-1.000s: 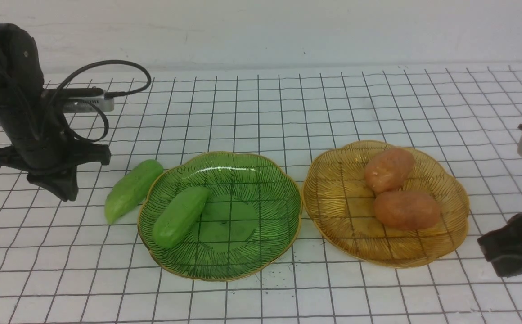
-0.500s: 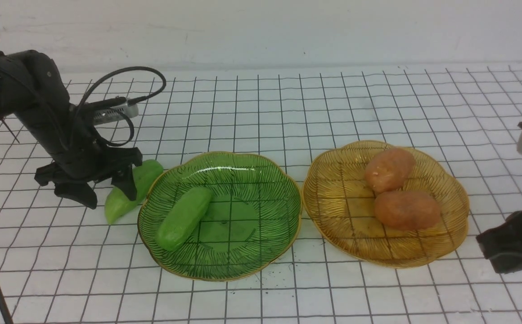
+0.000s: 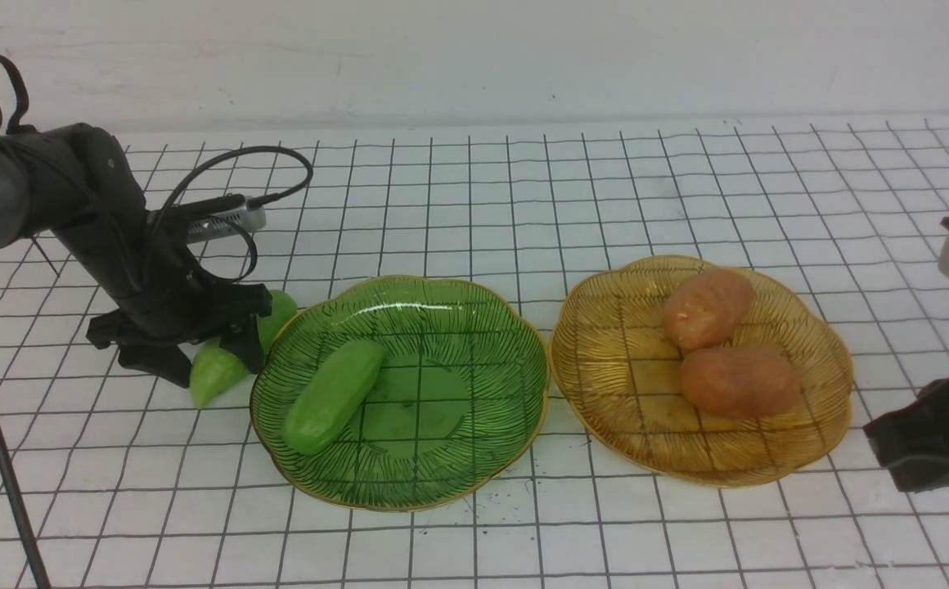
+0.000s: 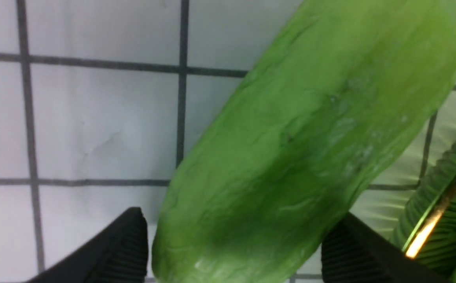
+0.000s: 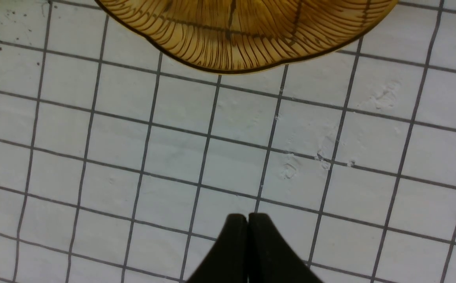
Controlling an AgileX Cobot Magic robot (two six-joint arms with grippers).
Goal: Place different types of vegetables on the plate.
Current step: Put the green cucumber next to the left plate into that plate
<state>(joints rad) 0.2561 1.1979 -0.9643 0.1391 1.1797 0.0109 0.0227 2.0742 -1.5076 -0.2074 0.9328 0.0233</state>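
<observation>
Work surface (image 3: pixel 687 188): flat, white, ruled with a black square grid; its far edge meets a plain off-white wall (image 3: pixel 474 57). Lighting is even; shadows are soft; fine dark specks (image 3: pixel 511 493) and shallow dents (image 5: pixel 291 171) mark the surface.

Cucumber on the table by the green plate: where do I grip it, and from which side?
Take the cucumber across its thick middle, from above, with the open left gripper straddling its narrow width. The tapered ends would likely slip out. The green plate has its rim close beside one finger, so close gently.
</observation>
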